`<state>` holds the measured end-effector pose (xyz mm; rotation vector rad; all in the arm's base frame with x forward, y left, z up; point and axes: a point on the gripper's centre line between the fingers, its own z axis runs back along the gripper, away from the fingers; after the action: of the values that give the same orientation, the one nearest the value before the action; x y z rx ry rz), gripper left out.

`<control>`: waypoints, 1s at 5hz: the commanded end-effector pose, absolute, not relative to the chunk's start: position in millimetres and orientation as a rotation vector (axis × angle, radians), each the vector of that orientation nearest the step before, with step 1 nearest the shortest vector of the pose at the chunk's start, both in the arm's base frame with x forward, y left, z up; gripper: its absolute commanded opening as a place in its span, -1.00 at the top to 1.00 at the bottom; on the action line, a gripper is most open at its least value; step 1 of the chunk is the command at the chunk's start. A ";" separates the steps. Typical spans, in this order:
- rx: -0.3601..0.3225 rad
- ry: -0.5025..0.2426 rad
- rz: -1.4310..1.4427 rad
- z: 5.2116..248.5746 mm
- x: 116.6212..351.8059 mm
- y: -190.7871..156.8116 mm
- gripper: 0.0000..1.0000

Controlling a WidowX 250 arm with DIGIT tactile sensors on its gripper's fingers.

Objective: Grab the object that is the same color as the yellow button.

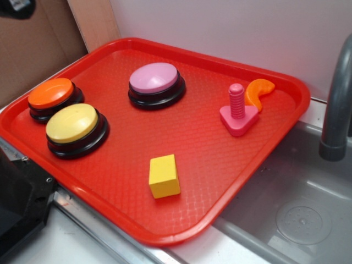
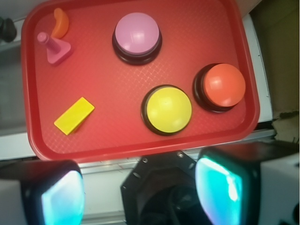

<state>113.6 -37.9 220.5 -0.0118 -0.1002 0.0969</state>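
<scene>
Wrist view: claw (image 2: 140,192) spread, above tray (image 2: 243,61) edge; yellow block (image 2: 74,116) untouched, yellow button (image 2: 168,109) apart.

Black claw (image 2: 140,192) — two pale fingers (image 2: 220,187) glowing teal.

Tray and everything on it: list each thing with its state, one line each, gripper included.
Tray: flat beside the sink, holding all the pieces.
Yellow button: upright, untouched.
Orange button: upright, close to the yellow button.
Pink button: upright, standing alone.
Yellow block: resting on the tray, not grabbed.
Pink bolt: standing, head down.
Orange piece: behind the bolt.
Gripper: open, empty, off the tray.
</scene>
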 end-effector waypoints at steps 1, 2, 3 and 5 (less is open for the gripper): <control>-0.080 -0.160 0.393 201.6 119.2 -73.5 -1.00; -0.154 -0.164 0.635 187.2 127.9 -84.1 -1.00; -0.128 -0.144 0.780 164.7 137.2 -95.5 -1.00; -0.119 -0.119 0.823 107.1 153.8 -124.0 -1.00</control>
<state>147.8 -124.1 97.7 -0.0852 -0.1024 0.8198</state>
